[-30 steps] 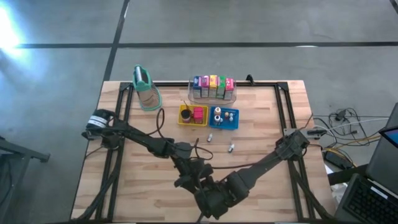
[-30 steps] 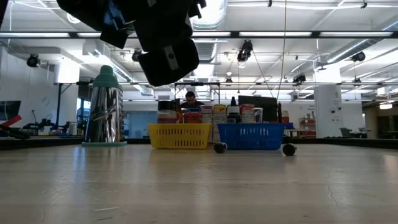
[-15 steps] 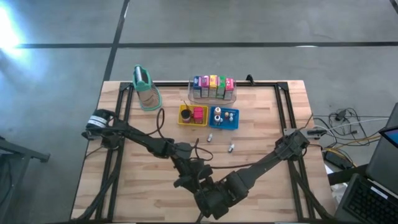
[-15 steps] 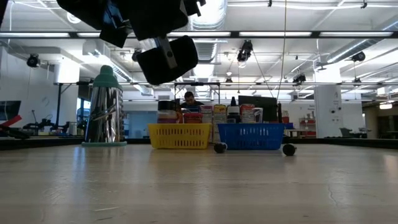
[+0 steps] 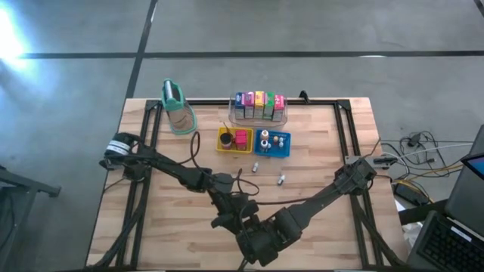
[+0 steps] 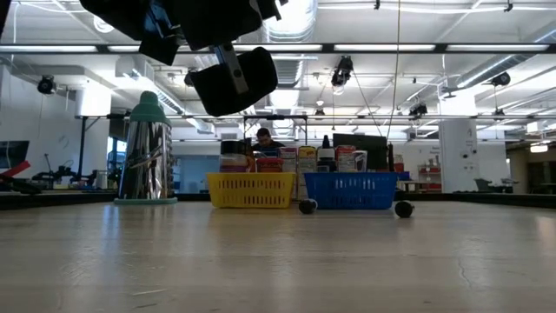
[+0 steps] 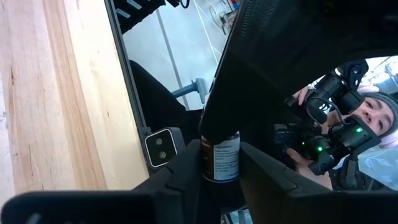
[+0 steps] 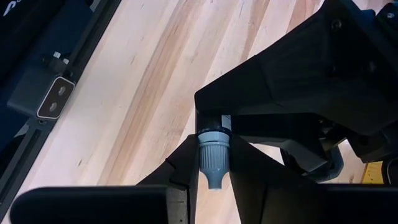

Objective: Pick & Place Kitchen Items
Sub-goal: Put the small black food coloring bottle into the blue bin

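Both grippers meet over the table's near middle (image 5: 247, 229), raised well off the wood. Between them is a small dark bottle (image 7: 221, 160) with a printed label and a grey ribbed cap (image 8: 213, 154). My left gripper (image 7: 221, 169) is still part open around the bottle, and my right gripper (image 8: 213, 167) is shut on its cap end. The colourful cartons (image 5: 259, 104) stand in a clear bin at the far edge. A red block (image 5: 241, 138) lies in the yellow tray (image 5: 224, 147). White pieces (image 5: 274, 140) sit in the blue tray. Two tiny pieces (image 5: 255, 167) (image 5: 281, 179) lie on the bare wood. My left gripper has the bottle's labelled body (image 7: 221, 163) between its two fingers, and the bottle is lifted clear of the table. My right gripper pinches the grey ribbed cap (image 8: 212, 149) between its two fingers, coming at the bottle end-on, opposite the left gripper.
A tall tan container with a teal top (image 5: 175, 106) stands at the far left. The trays and the bin line the far middle. Bare wood lies to the left and right of the arms. A person holding a device (image 7: 348, 127) shows beyond the table.
In the low view one gripper's housing has turned a little about its own axis while staying in place; which arm's it is, I cannot tell. The high view shows no shift of either arm.
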